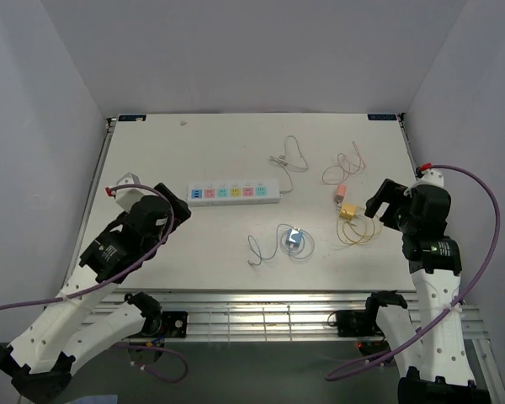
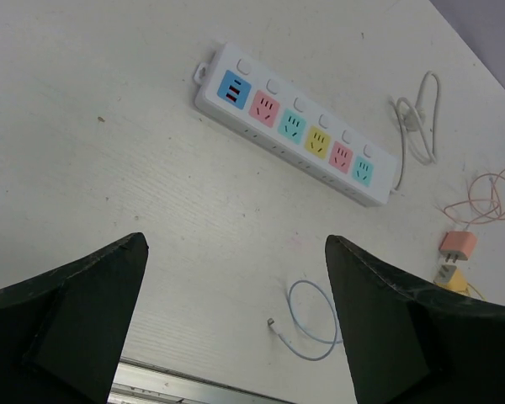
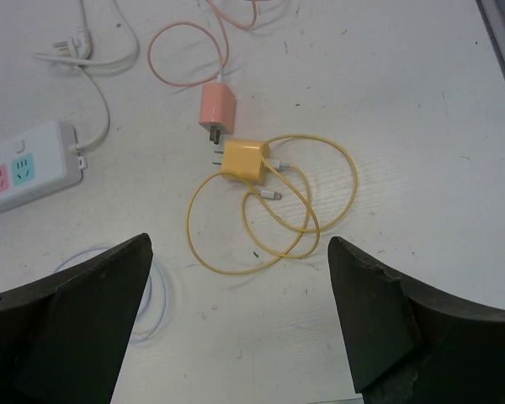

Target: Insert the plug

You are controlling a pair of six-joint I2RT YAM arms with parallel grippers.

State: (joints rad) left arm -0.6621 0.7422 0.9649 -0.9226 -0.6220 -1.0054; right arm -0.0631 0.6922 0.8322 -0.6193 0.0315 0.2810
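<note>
yellow plug [image 1: 349, 214] lies near the right edge of the bench [image 1: 194, 252], just beside a pink plug [image 1: 341, 195]. the power strip [image 1: 234, 193] lies lengthwise around the middle of the bench, well apart from both plugs. a third, pale charger [image 1: 294, 240] sits between them, nearer the near edge.

left wrist view: the left gripper [image 2: 236, 244] is released, jaws spread wide and holding nothing. the power strip's coloured sockets face up, all vacant. use this arm to pin the strip body, clear of the chosen socket, so it does not slide under insertion force.

right wrist view: the right gripper [image 3: 240, 244] is released and empty, hanging above the yellow plug, which is probably the target. its cable [image 3: 320, 194] loops around it, and the pink plug touches or nearly touches one corner. descend straight and close across the plug's flat sides, keeping the pads off the cable and the neighbour. the prongs appear to point toward the strip. lift clear before rotating them downward, then align them over a socket before pressing.
</note>
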